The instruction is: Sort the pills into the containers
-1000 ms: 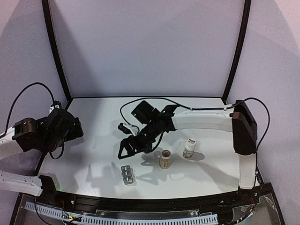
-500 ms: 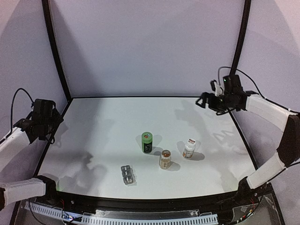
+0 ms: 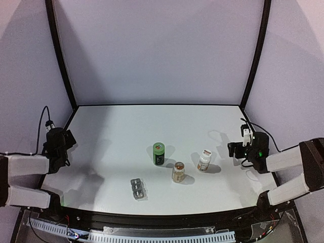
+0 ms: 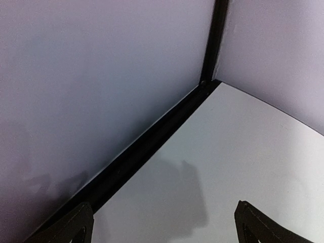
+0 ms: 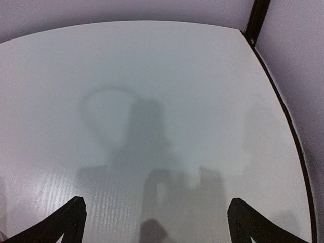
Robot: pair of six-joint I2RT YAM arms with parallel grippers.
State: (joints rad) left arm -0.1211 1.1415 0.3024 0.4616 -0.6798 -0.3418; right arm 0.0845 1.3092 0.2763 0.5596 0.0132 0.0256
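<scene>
The containers, a small grey pill box (image 3: 137,188) with clear lids, lie near the table's front, left of centre. Behind it stand a green bottle (image 3: 159,153), an amber bottle (image 3: 178,172) and a white bottle (image 3: 204,160). I see no loose pills. My left gripper (image 3: 59,140) sits low at the table's left edge, far from the box. In its wrist view the left gripper (image 4: 164,228) is open over bare table by the wall. My right gripper (image 3: 242,147) rests right of the white bottle. The right gripper (image 5: 158,223) is open and holds nothing.
A black frame strip (image 4: 152,139) runs along the table's left edge below the pale wall. The back right corner post (image 5: 255,20) shows in the right wrist view. The white tabletop (image 3: 126,131) stretches behind the bottles.
The right arm, stretched over the green bottle a second ago, swung to the back right and now sits low at the right. The left arm dropped lower at the left edge.
</scene>
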